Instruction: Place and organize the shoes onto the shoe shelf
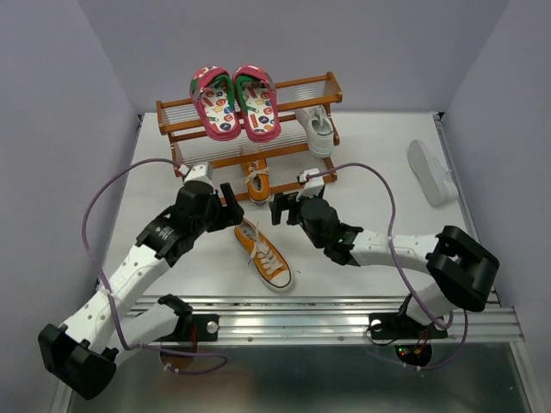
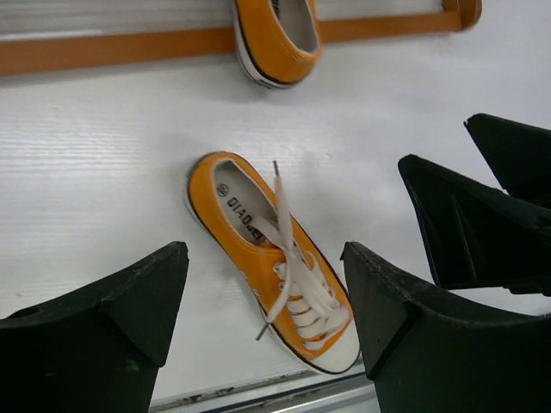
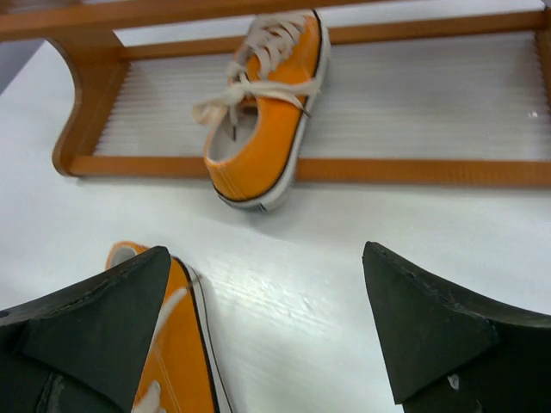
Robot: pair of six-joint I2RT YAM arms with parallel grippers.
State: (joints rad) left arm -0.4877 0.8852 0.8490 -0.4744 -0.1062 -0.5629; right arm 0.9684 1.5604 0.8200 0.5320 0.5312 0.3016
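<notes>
**Overhead view.** We see the shoe shelf (image 1: 303,90) at upper centre. The pink pair (image 1: 234,101) is on its top tier and the shelved white sneaker (image 1: 317,129) on the middle tier's right. The shelved orange sneaker (image 3: 263,112) overhangs the lower front rail. The loose orange sneaker (image 1: 263,254) lies mid-frame on the table (image 1: 379,138), and the loose white sneaker (image 1: 430,172) lies far right. The left gripper (image 1: 232,206) and right gripper (image 1: 282,209) are both spread and empty.

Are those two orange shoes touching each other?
Apart. The left wrist view shows bare table between the laced orange shoe lying loose and the other orange shoe at the shelf.
</notes>
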